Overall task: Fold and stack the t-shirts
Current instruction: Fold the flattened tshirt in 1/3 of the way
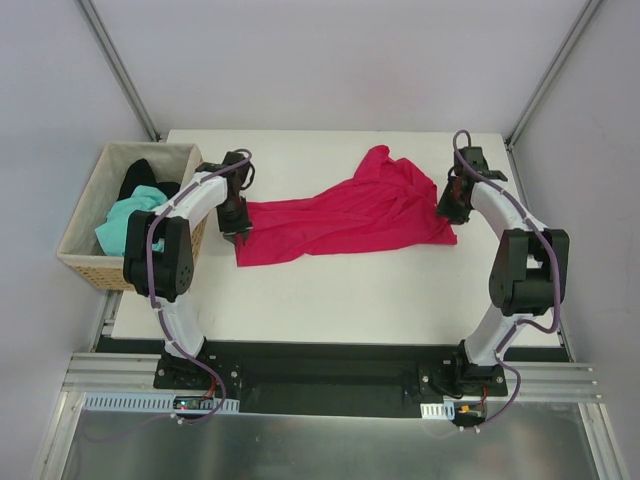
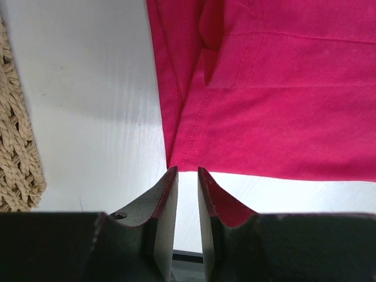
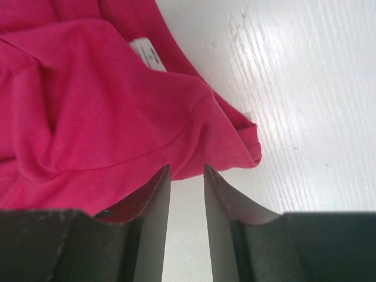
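The top camera sits high above and behind the robot, looking down and forward over the whole bench (image 1: 330, 290) from afar; the left arm's base (image 1: 185, 372) and the right arm's base (image 1: 465, 380) lie along its lower edge, the wicker basket (image 1: 95, 268) at far left, the crimson t-shirt (image 1: 350, 220) across the middle; the left wrist camera rides just behind the left claw (image 2: 187, 169), looking along its fingers, very close to the bench, at the shirt's hemmed left end, basket weave at its left border; the right wrist camera looks likewise past the right claw (image 3: 187, 167) at the shirt's right end; all three views share shirt and bench; the wrist views show opposite ends.
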